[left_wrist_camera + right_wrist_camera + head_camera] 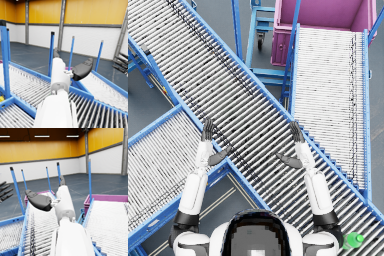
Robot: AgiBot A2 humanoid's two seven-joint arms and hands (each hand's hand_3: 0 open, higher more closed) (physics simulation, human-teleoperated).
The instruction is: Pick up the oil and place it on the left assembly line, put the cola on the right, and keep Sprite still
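Both my hands are empty over the rollers.
My left hand (pixel 208 144), at eight o'clock, is spread and holds nothing above the middle conveyor (pixel 243 95). My right hand (pixel 299 147), at four o'clock, is likewise released. The green Sprite bottle (pixel 354 240) sits at five o'clock, near my right upper arm.

We see smooth white shells on the left arm (pixel 193 190) and right arm (pixel 318 192), each with a black band (pixel 187 219) near the shoulder. The left hand (pixel 210 145) and right hand (pixel 298 147) are dark grey, with slim fingers (pixel 207 129).
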